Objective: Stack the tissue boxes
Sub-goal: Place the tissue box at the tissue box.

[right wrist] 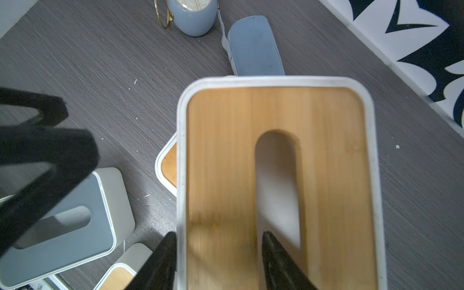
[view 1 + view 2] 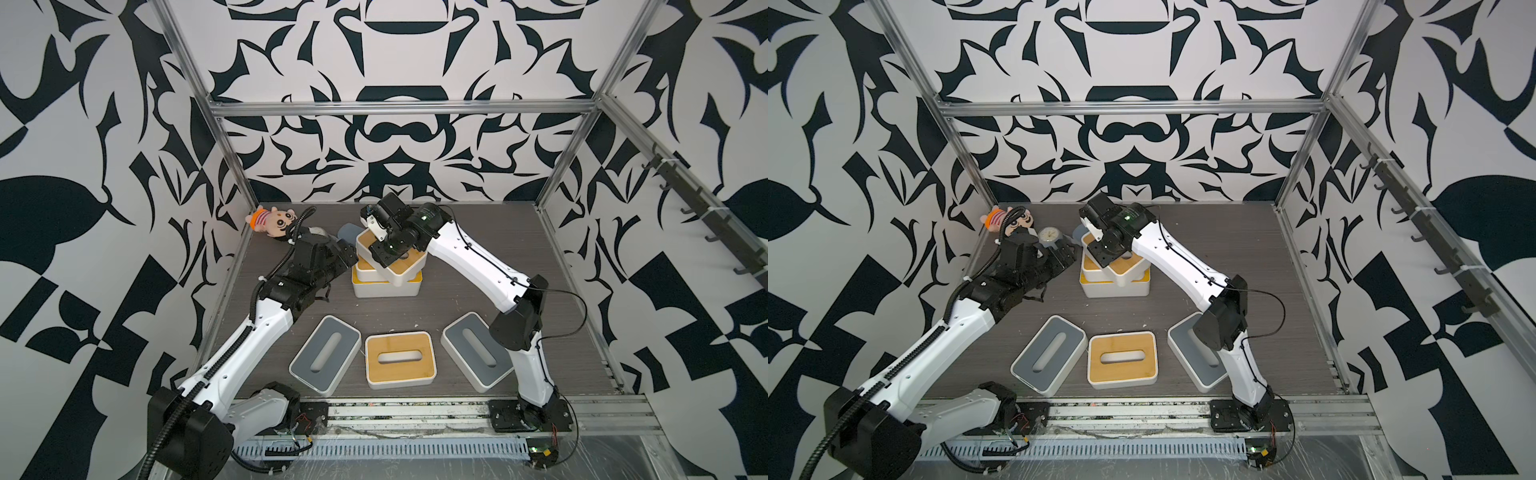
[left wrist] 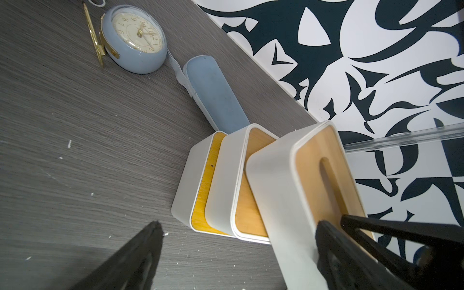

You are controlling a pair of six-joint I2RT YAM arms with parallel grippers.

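Observation:
At the back centre stand three stacked tissue boxes: the yellow-lidded box [image 2: 386, 287] at the bottom, a bamboo-lidded box [image 3: 251, 185] on it, and a second bamboo-lidded box [image 1: 226, 155] on top, turned askew. My right gripper [image 1: 218, 236] straddles the top box's long side, one finger outside the wall and one in the slot; it is opening. My left gripper [image 3: 238, 226] is wide open at the stack's left side, one finger by the top box's end. Two grey-lidded boxes [image 2: 325, 354] [image 2: 476, 352] and a bamboo-lidded one [image 2: 400, 359] lie at the front.
A blue-grey pouch [image 3: 213, 95] lies right behind the stack. A blue clock [image 3: 135, 37] and a plush doll [image 2: 270, 220] sit at the back left. The patterned back wall [image 3: 376, 75] is close behind. The right arm's elbow hangs over the right grey-lidded box.

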